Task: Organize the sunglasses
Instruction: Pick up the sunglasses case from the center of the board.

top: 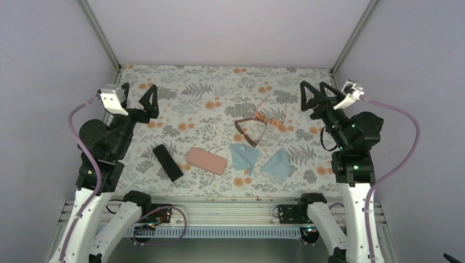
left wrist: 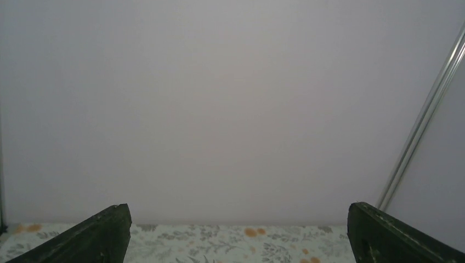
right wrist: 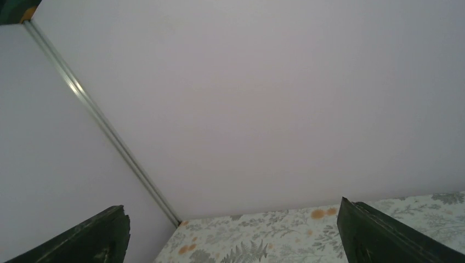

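Two pairs of sunglasses lie together on the floral table in the top view. The dark brown pair (top: 247, 130) lies in front. The pale orange-pink pair (top: 272, 113) lies just behind and right of it, touching or overlapping. My left gripper (top: 137, 97) is open and empty, raised at the far left, well away from them. My right gripper (top: 314, 94) is open and empty, raised at the far right. Both wrist views show only wide-apart fingers (left wrist: 104, 233) (right wrist: 373, 230), the wall and the table's far strip. The sunglasses are out of view there.
A black oblong case (top: 167, 162) and a pink oblong case (top: 207, 160) lie near the front. Two light-blue cloths (top: 243, 155) (top: 277, 164) lie right of the pink case. Grey walls close the back and sides; a metal corner post (right wrist: 98, 118) stands at each back corner.
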`<state>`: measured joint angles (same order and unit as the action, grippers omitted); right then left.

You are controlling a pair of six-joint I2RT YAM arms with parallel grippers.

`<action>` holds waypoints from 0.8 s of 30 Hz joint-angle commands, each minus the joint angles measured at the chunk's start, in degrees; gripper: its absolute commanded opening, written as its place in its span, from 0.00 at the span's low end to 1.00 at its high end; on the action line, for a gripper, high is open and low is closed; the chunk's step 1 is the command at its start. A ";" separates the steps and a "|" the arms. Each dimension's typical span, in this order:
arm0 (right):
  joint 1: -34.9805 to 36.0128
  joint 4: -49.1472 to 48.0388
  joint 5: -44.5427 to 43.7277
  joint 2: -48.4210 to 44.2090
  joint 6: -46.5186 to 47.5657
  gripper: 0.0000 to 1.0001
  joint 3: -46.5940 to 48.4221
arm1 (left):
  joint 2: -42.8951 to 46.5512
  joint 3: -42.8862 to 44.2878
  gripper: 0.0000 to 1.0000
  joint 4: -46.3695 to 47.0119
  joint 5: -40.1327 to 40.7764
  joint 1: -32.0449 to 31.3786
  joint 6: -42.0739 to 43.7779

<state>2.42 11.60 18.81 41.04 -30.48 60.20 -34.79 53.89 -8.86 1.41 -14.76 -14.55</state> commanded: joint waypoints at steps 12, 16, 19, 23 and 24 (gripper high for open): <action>7.61 -7.31 16.52 6.12 -2.45 0.89 -17.74 | 1.90 -12.29 1.00 2.98 -11.82 2.63 -10.23; 19.84 -8.06 7.36 10.78 -2.70 0.90 -23.54 | 3.43 -16.71 1.00 4.84 -14.68 2.75 -13.68; 31.08 -6.41 -2.95 15.81 -0.68 0.95 -25.17 | 4.24 -18.50 1.00 4.52 -14.99 2.75 -14.96; 49.08 0.20 -22.91 25.95 3.72 0.99 -20.74 | 4.77 -19.32 1.00 3.82 -14.51 2.82 -15.98; 51.96 1.68 -26.16 29.01 4.39 0.99 -18.66 | 4.81 -19.29 1.00 3.63 -14.26 2.80 -16.18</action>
<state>43.42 8.27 12.53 62.52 -30.65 36.51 -30.98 34.92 -6.92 -12.01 -12.27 -28.56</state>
